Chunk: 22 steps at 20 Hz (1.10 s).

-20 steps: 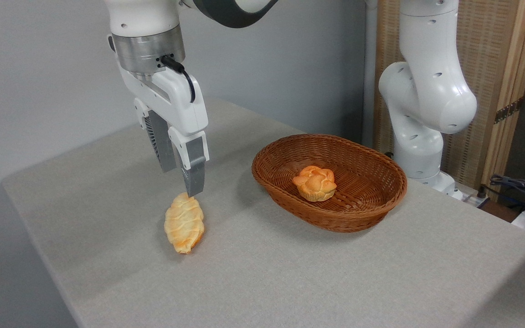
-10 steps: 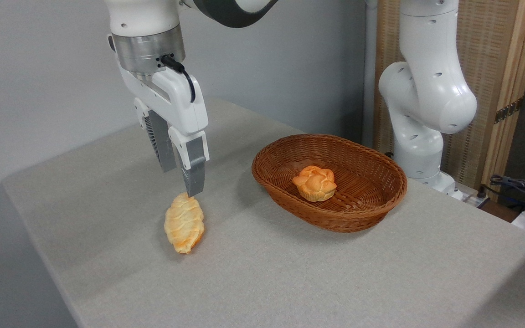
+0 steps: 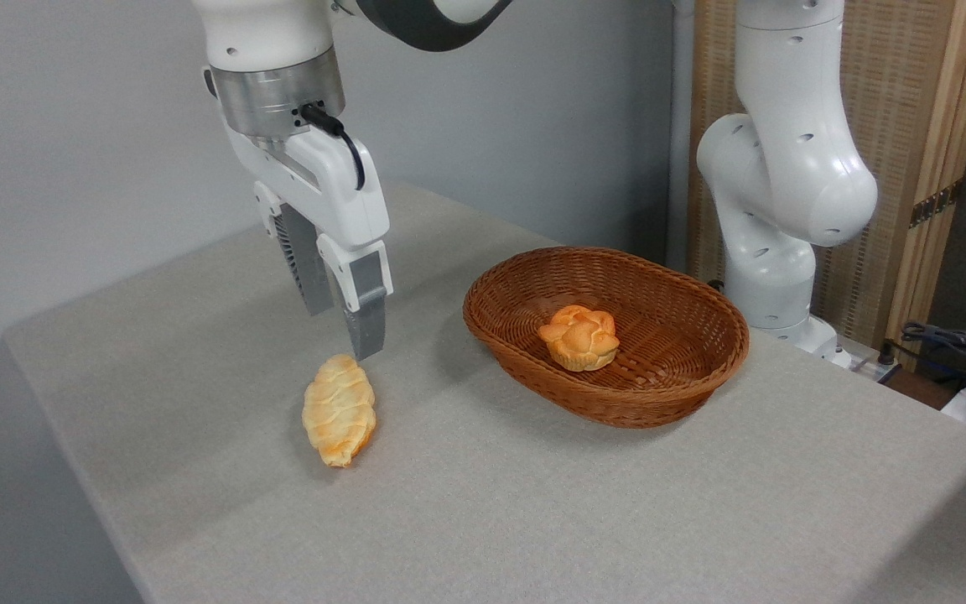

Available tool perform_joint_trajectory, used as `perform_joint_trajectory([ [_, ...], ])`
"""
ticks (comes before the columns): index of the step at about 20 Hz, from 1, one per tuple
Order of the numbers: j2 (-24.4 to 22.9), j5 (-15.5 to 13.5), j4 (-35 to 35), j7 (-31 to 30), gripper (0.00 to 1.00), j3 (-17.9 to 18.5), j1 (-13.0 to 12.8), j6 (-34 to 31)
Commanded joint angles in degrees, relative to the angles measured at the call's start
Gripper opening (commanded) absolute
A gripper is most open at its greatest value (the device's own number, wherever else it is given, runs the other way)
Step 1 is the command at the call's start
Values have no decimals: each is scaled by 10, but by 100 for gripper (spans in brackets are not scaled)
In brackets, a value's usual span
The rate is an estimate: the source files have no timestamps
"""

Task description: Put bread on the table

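The bread (image 3: 579,337), a small round golden-orange bun with a knotted top, lies inside the brown wicker basket (image 3: 500,340) at the right of centre. My gripper (image 3: 345,333) hangs well to the left of the basket, just above the far end of a paler braided loaf (image 3: 339,409). Its grey fingers (image 3: 366,323) point down and stand open with nothing between them. The grey-beige table (image 3: 533,503) carries both the loaf and the basket.
The arm's white base (image 3: 776,252) stands behind the basket at the right. Cables (image 3: 961,348) lie off the table's far right edge. A wooden screen (image 3: 911,126) rises at the back right. The table's left edge runs well to the left of the loaf.
The gripper has shifted slightly to the right, so its front fingertip no longer overlaps the loaf's end. Loaf, bun and basket have not moved.
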Motion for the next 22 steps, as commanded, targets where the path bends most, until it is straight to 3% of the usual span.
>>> perform_joint_trajectory([
  [1,-68,2,-81,-1,100,3,-6,-6],
  [6,-154,7,-201,-1,100,-1,-10,-17],
  [11,-199,8,-281,30,100,-1,-12,-17],
  [15,-207,14,-327,47,100,-1,-11,-27],
  [18,-224,45,-368,56,100,-1,-10,-29],
  [22,-235,49,-403,66,100,0,-6,-28],
])
